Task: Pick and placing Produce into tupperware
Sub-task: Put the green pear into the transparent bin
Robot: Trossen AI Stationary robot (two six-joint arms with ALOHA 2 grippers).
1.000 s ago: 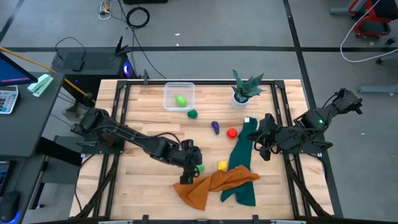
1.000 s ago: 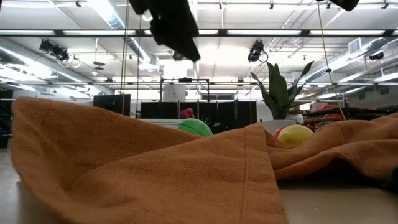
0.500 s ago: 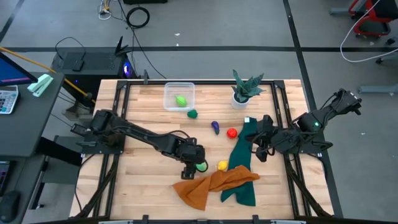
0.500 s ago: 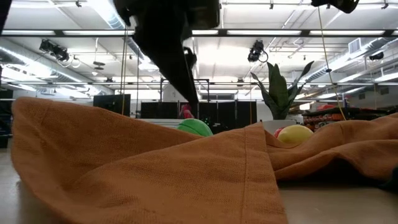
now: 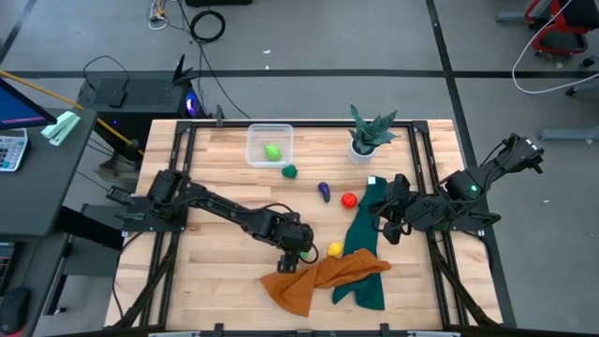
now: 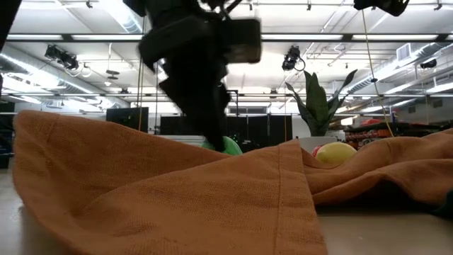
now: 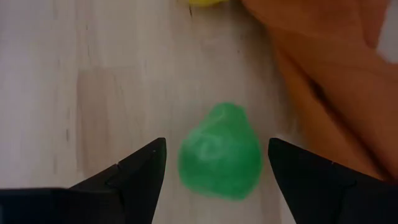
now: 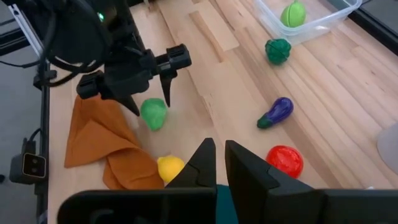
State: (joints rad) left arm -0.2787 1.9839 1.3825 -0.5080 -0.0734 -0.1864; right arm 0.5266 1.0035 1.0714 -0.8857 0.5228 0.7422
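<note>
My left gripper (image 5: 299, 247) is open and points down over a light green produce piece (image 7: 219, 152). Its two fingers stand on either side of the piece without touching it, as the left wrist view shows (image 8: 151, 101). That piece rests on the wood beside the orange cloth. The clear tupperware (image 5: 270, 145) sits near the far edge with the other light green piece (image 5: 272, 151) inside. Dark green (image 5: 289, 171), purple (image 5: 324, 192), red (image 5: 349, 199) and yellow (image 5: 334, 249) pieces lie on the table. My right gripper (image 8: 219, 158) is shut and hovers above the dark green cloth at the right.
An orange cloth (image 5: 318, 276) lies crumpled at the near edge, just beside the left gripper. A dark green cloth (image 5: 360, 253) stretches from it toward the right arm. A spiky potted plant (image 5: 367, 136) stands at the far edge, right of the tupperware.
My left gripper has come down over the light green piece, staying open. The produce and cloths have kept their places.
</note>
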